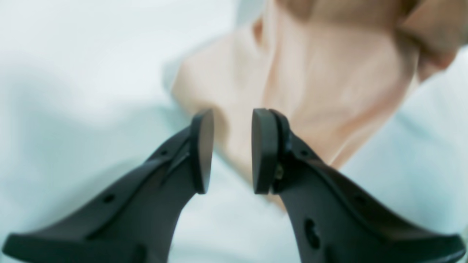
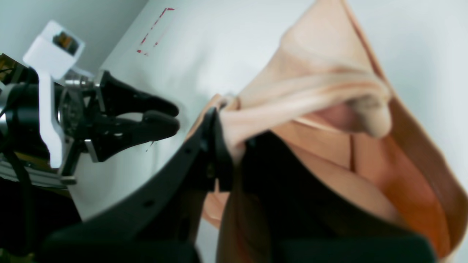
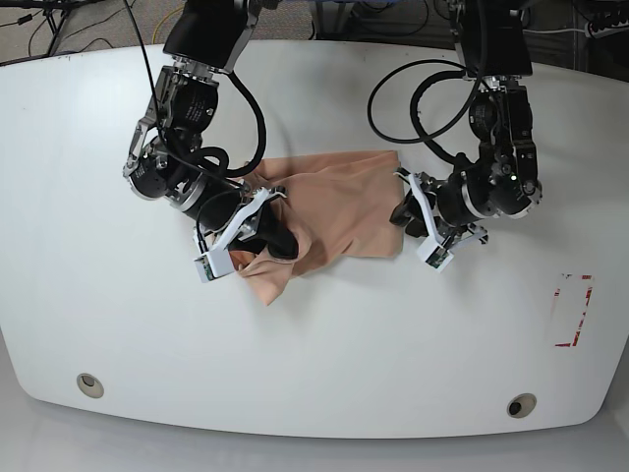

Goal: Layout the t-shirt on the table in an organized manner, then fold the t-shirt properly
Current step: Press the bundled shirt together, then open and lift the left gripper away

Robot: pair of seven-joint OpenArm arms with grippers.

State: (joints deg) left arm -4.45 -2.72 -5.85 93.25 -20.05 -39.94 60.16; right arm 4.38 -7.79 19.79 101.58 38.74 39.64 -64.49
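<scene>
- Base view: the peach t-shirt (image 3: 334,211) lies bunched and creased near the middle of the white worktop (image 3: 324,364), between the two arms, with a loose flap trailing toward the front edge.
- The right gripper (image 3: 273,239), on this view's left, sits over the shirt's near-left part, its black fingers partly buried in cloth.
- Right wrist view: the right gripper (image 2: 228,146) is clenched on a gathered bunch of the t-shirt (image 2: 329,91); fabric wraps over the fingertips and drapes away in folds, darker orange in the shadowed hollow.
- Same view: the left gripper (image 2: 175,117) shows across the worktop (image 2: 204,44), tips narrowly apart, with bare white surface between it and the cloth.
- A red dashed rectangle mark (image 2: 153,31) lies farther off on the worktop.
- Left wrist view: the left gripper (image 1: 232,149) is released, a clear gap between its dark pads (image 1: 263,149), nothing pinched. The blurred t-shirt (image 1: 321,91) lies beyond the tips.
- Base view again: the left gripper (image 3: 405,214) sits at the shirt's right edge; whether it touches the cloth, I cannot tell.
- Two round grommet holes (image 3: 89,383) sit near the front corners.
</scene>
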